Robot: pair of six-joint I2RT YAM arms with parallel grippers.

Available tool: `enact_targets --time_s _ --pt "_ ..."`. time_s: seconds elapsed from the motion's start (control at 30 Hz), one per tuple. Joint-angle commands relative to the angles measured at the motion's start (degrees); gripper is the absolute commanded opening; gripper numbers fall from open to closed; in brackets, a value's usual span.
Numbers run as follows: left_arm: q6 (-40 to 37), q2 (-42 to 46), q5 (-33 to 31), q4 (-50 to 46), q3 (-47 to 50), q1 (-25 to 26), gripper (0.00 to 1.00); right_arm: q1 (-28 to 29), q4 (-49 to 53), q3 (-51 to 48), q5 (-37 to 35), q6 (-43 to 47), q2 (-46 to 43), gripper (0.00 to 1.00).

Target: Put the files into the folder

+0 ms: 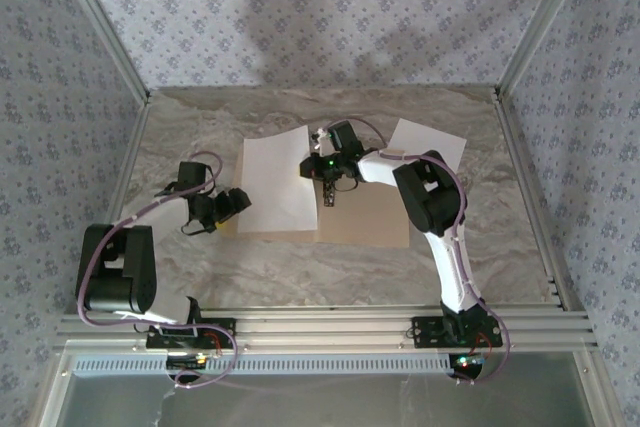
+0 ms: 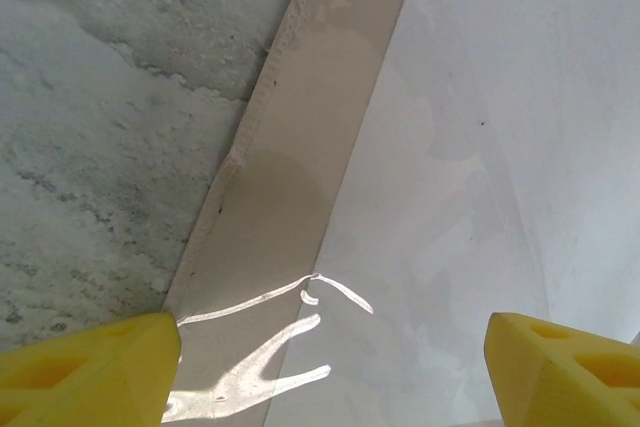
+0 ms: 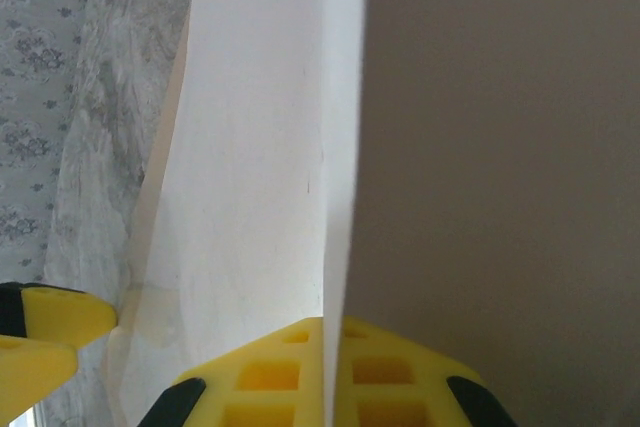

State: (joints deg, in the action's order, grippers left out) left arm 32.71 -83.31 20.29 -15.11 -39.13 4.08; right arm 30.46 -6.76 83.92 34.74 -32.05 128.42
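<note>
Across the marbled table (image 1: 200,257) the open folder (image 1: 365,217) lies flat between the two arms, with its right half bare and tan. One white sheet (image 1: 275,182) covers the left half. It sits slightly askew, and in the left wrist view a strip of tan shows beside its left edge. The second sheet (image 1: 430,139) rests on the table past the folder's far right corner, partly hidden by the right arm.

The biggest risk, as I judge it, is the folder itself sliding. Nothing pins it down, so any drag on the paper could carry it across the smooth stone.

Next comes the sheet on the folder. The right gripper (image 3: 325,367) is clamped on its right edge near the spine, and that edge stands lifted. Pulling sideways on paper this thin could buckle or crease it, or turn it further out of square with the cover.

The second sheet could be brushed or pushed away by the right arm swinging over it.

The left gripper (image 1: 228,205) hovers at the folder's left edge, jaws wide apart and holding nothing. If it comes down carelessly, it may catch the sheet's edge instead of steadying the cover.
</note>
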Motion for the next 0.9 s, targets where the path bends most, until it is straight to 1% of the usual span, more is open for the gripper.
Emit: enact_targets --time_s 0.0,0.27,0.87 --pt "-1.3 0.99 -0.78 -2.47 0.95 -0.78 0.81 -0.59 -3.37 -1.59 -1.26 -1.77 -2.64 0.0" --pt "-0.98 0.67 -0.63 -1.76 1.34 -0.91 0.81 0.36 -7.61 -3.88 -0.56 -3.55 -2.52 0.0" --pt "-0.49 0.3 -0.17 -0.77 1.67 -0.95 0.81 2.5 -7.87 -4.37 -0.38 -3.49 -2.25 0.0"
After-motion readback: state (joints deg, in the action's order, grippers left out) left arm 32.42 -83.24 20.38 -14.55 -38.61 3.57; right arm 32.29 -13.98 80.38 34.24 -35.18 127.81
